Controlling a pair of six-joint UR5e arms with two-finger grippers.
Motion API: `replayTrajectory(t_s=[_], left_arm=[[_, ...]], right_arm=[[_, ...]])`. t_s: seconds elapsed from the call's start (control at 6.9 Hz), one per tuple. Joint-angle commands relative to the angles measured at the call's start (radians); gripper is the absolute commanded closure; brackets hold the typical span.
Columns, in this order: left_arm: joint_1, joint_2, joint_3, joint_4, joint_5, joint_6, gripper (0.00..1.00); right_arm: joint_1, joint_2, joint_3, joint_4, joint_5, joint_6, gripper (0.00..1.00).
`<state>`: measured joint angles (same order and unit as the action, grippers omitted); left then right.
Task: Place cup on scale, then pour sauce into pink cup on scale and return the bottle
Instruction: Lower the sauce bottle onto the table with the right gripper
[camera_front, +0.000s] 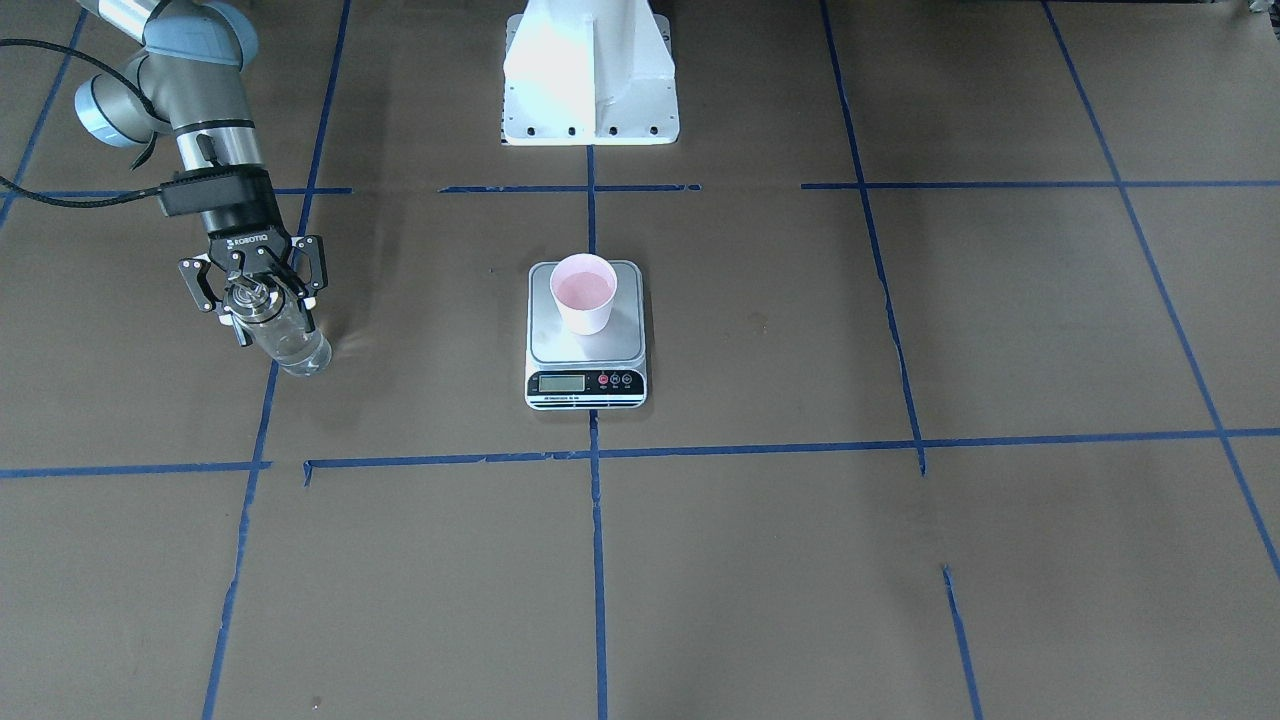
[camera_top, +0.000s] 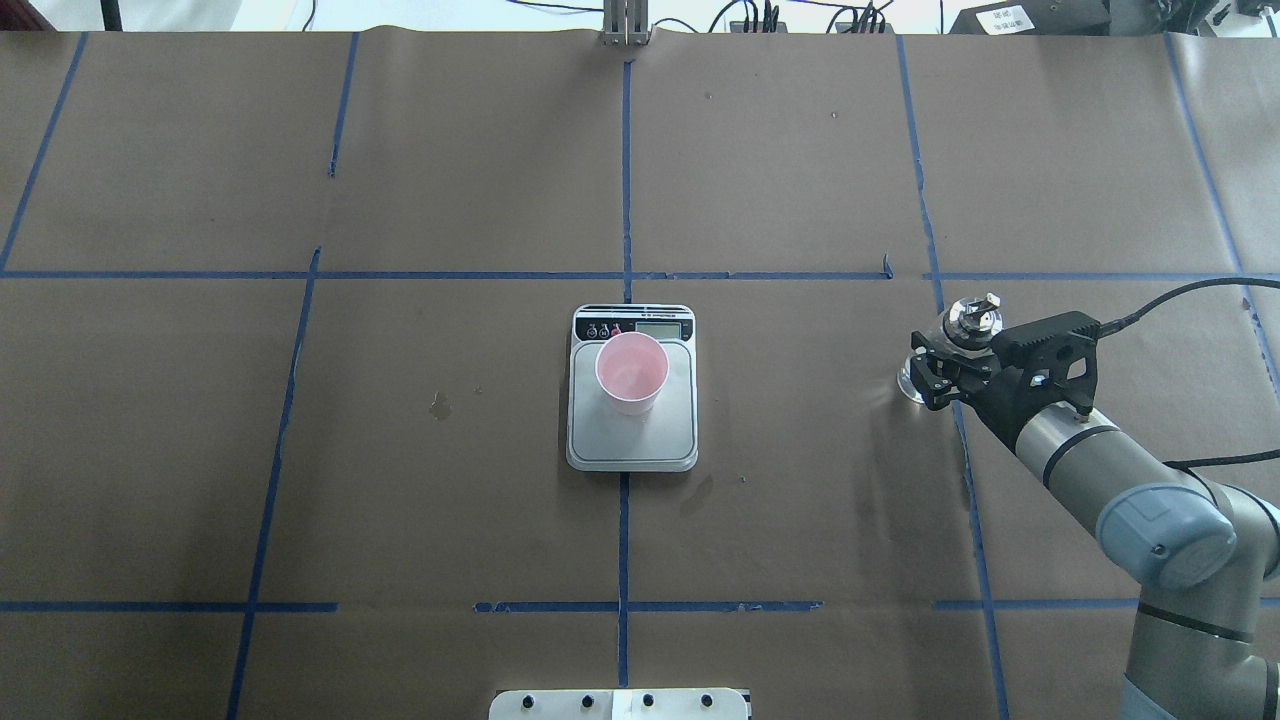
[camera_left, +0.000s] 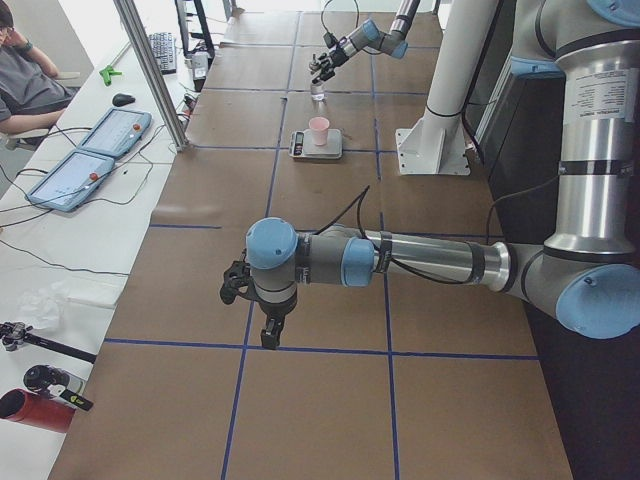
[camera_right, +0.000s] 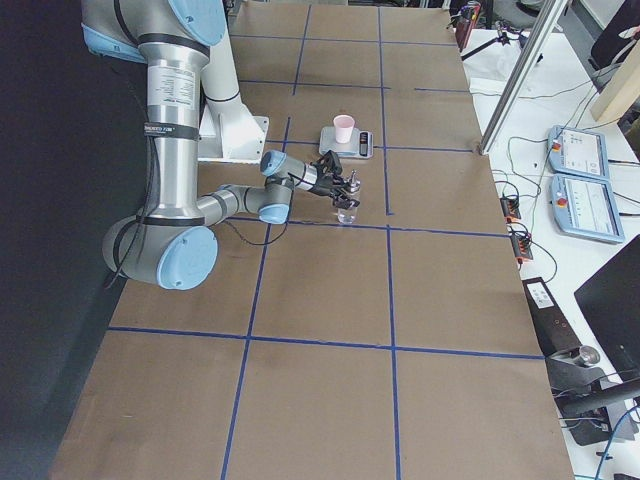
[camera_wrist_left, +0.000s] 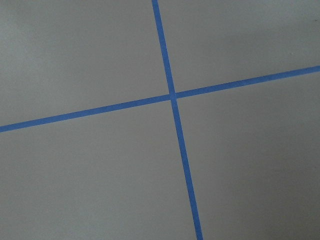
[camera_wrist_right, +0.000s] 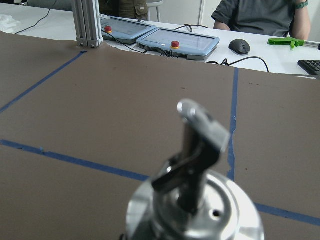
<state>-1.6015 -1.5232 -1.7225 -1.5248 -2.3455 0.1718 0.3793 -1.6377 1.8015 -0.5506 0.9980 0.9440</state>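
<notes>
Overhead exterior, right arm (camera_top: 1060, 435) stretched low, right tool (camera_top: 932, 372) pinching upright bottle (camera_top: 975, 322)

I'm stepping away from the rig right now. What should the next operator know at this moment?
Left gripper: hangs over the table, far from the scale; open or shut cannot be told.
Right gripper: around the upright bottle on the table, robot's right side; holding it.
Cup: stands on the scale's platform, so placing is done.
Pour: cannot tell, liquid in the cup not discernible.
Left: check the pour, then release the bottle.
</notes>
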Motion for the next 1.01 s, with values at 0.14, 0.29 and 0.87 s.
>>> replayTrajectory(t_s=[0.14, 0.29, 0.87], left_arm=[[0.000, 0.000, 0.000, 0.000, 0.000, 0.000, 0.00], [0.000, 0.000, 0.000, 0.000, 0.000, 0.000, 0.00], [0.000, 0.000, 0.000, 0.000, 0.000, 0.000, 0.00]], right_arm=[[0.000, 0.001, -0.002, 0.001, -0.001, -0.010, 0.00], [0.000, 0.001, -0.002, 0.001, -0.001, -0.010, 0.00], [-0.008, -0.014, 0.009, 0.015, -0.018, -0.010, 0.00]])
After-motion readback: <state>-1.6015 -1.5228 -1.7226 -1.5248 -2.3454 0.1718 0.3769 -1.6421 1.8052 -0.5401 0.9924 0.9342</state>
